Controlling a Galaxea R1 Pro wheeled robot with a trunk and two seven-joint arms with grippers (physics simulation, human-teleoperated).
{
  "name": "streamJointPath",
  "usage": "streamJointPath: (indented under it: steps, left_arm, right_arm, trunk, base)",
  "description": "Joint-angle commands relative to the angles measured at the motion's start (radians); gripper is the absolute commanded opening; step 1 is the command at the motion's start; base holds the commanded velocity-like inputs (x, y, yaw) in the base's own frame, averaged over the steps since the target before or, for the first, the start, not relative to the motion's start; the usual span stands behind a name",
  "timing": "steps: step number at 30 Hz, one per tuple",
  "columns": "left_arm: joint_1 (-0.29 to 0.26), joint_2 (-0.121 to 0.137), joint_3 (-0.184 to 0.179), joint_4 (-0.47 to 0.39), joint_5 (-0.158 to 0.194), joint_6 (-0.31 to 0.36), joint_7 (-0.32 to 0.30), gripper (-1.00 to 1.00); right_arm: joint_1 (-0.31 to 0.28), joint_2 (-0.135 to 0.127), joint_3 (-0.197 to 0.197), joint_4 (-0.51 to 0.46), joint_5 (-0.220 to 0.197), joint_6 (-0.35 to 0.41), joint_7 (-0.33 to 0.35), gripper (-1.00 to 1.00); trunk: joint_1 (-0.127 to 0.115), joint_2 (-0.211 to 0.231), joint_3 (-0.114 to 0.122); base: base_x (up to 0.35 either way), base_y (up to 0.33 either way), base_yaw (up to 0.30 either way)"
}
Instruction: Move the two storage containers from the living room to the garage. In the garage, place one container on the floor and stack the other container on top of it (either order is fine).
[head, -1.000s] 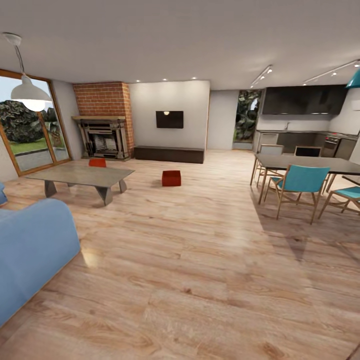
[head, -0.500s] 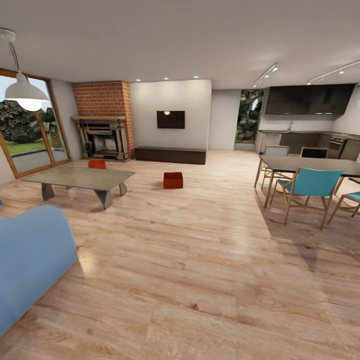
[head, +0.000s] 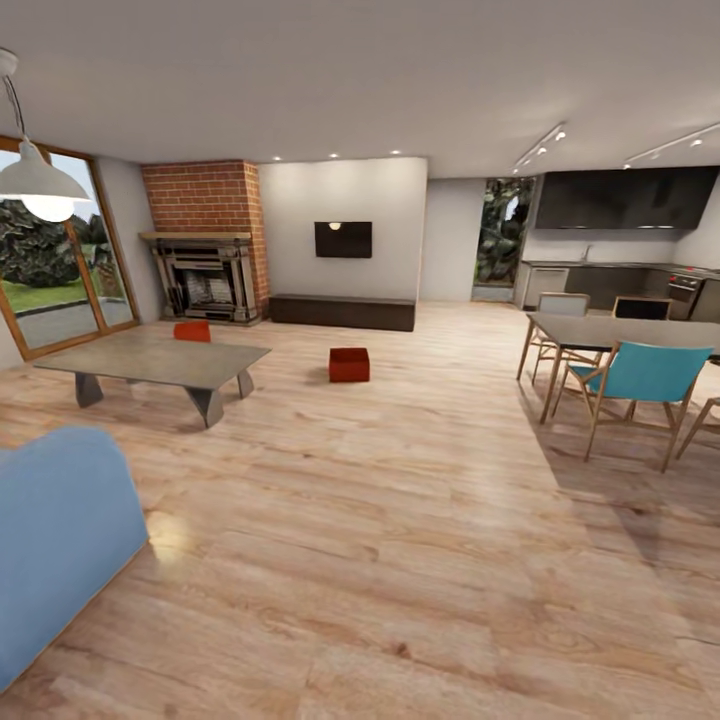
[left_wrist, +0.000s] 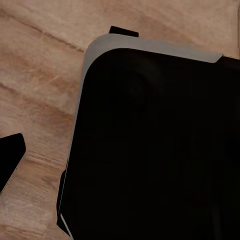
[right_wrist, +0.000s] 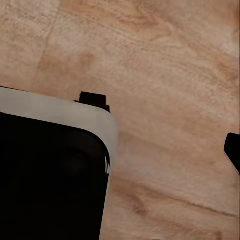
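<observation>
One container (head: 349, 364) is sitting on the wood floor (head: 400, 560) at about 12 o'clock, and the other (head: 192, 331) is peeking from behind the table (head: 155, 358) at 11 o'clock, its lower part hidden. Driving straight for that far one is risking a clip on the table or sofa (head: 55, 540). Whether the grippers are open or closed I cannot tell.

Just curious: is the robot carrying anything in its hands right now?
Nothing seems held: both storage containers sit on the wood floor across the room, one in the open, the other behind the coffee table.
</observation>
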Motion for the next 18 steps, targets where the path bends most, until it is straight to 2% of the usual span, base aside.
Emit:
streamJointPath:
  steps: [1, 18]
  left_arm:
    - [0.0, 0.0, 0.0, -0.001, 0.005, 0.0, 0.001, 1.0]
    - [0.0, 0.0, 0.0, -0.001, 0.005, 0.0, 0.001, 1.0]
  right_arm:
    - [-0.001, 0.001, 0.009, 0.003, -0.008, -0.005, 0.0, 1.0]
    - [-0.001, 0.001, 0.012, 0.003, -0.006, -0.005, -0.001, 1.0]
  trunk:
    - [0.001, 0.0, -0.001]
    - [0.001, 0.0, -0.001]
  base:
    - [0.321, 0.031, 0.0]
    - [0.325, 0.003, 0.0]
